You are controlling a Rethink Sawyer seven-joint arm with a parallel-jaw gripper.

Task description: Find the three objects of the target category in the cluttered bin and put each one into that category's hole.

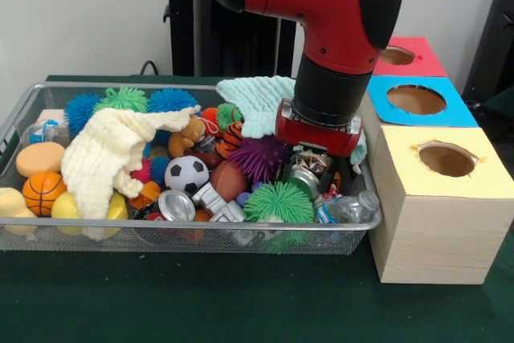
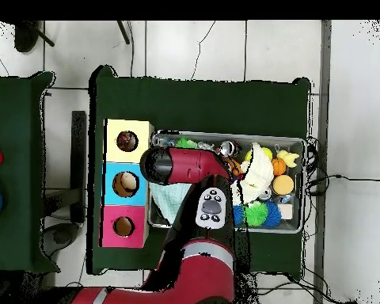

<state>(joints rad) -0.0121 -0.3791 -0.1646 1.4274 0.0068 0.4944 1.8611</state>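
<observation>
Green felt under your wire bin [image 1: 24, 110]; gripper [image 1: 312, 173] is down at its 4 o'clock corner to dig among cans, jaws' state I can't tell.

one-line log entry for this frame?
arm: down in bin, right end | claw: among clutter at a metal can, grip state unclear | boxes: yellow hole, blue hole, red hole

I'm working in a robotics lab: a green-covered bench [image 1: 241, 303] stands on a pale tiled floor [image 2: 217, 47] with loose cables, and beside its wire bin [image 1: 48, 234] sits a wooden box [image 1: 438, 222] with three colour-topped holes.
</observation>
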